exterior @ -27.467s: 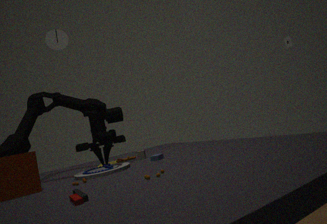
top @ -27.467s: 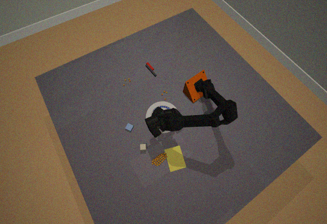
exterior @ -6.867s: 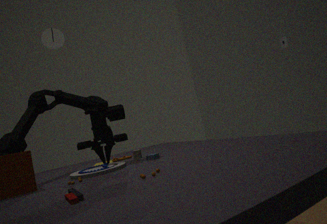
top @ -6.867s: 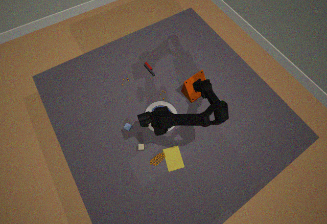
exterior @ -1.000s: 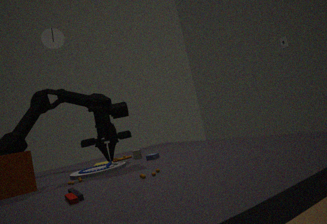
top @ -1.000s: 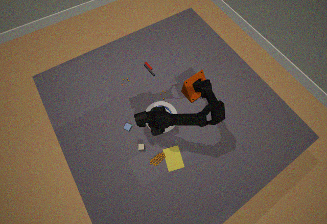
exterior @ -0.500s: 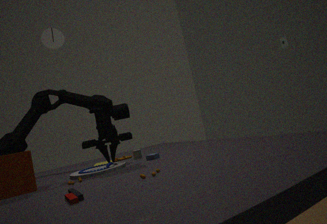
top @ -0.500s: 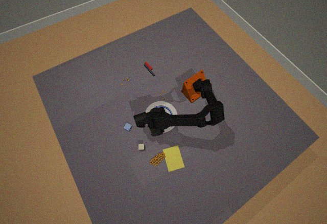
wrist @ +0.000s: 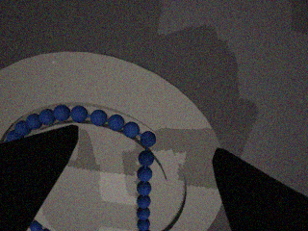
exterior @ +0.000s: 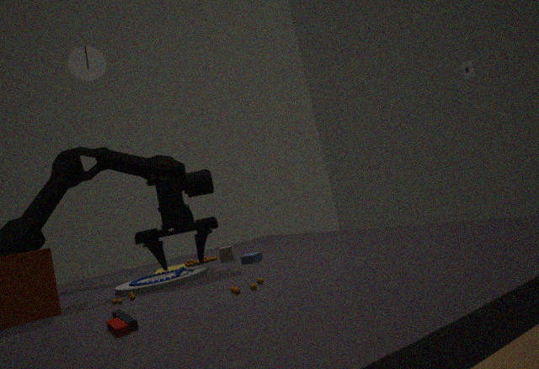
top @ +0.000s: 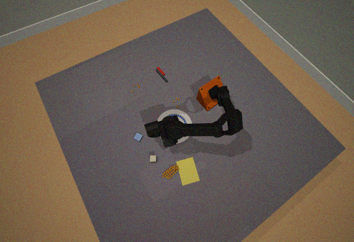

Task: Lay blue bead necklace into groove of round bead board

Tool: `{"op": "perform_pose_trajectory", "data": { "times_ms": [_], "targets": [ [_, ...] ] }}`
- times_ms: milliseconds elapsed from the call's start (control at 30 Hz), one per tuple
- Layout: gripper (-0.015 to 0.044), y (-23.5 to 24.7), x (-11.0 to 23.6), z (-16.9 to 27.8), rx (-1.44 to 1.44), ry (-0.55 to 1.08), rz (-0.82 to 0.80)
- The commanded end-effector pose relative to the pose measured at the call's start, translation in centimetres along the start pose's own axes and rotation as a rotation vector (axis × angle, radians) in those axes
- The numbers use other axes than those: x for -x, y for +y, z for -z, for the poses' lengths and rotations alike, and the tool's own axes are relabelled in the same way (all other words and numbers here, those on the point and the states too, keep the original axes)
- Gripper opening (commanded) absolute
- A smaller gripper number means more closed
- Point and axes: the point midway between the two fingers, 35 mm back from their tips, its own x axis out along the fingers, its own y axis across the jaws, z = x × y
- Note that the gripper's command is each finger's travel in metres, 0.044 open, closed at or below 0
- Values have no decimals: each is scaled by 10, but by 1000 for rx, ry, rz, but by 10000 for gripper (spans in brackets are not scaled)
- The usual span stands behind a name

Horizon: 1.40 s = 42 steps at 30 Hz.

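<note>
The round white bead board [top: 187, 115] [exterior: 124, 287] [wrist: 111, 72] lies under my gripper, with a ring-shaped groove. The blue bead necklace [top: 181, 117] [exterior: 152, 279] [wrist: 79, 114] lies on it. In the wrist view one run of beads follows the groove along the upper left, then bends sharply at a bead near the middle and runs straight down across the board's inside, off the groove. A stretch of groove to the right of the bend is bare. My gripper [exterior: 184, 265] [wrist: 147, 144] is open just above the board, its fingers well apart on either side of the bend, holding nothing. The arm hides much of the board in the top view.
An orange block [top: 202, 99] [exterior: 30, 288] stands by the arm's base. Around the board lie a yellow sheet [top: 187, 171], clustered orange beads [top: 170, 172], a pale cube [top: 152, 158], a blue block [top: 138, 136], a red and dark piece [top: 161, 71] and several loose orange beads.
</note>
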Motion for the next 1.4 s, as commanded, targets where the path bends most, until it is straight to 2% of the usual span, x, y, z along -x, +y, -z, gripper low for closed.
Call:
{"op": "perform_pose_trajectory", "data": {
  "times_ms": [0,600,833,1000,1133,1167,1367],
  "targets": [
    [440,0,3,0,0,-1,-1],
    [440,0,3,0,0,-1,-1],
    [256,-1,33,11,75,1,0],
    [125,-1,30,12,77,0,0],
    [120,-1,18,12,77,0,-1],
    [120,-2,27,11,74,-2,4],
    [120,-2,21,11,75,-2,3]
  ]
}}
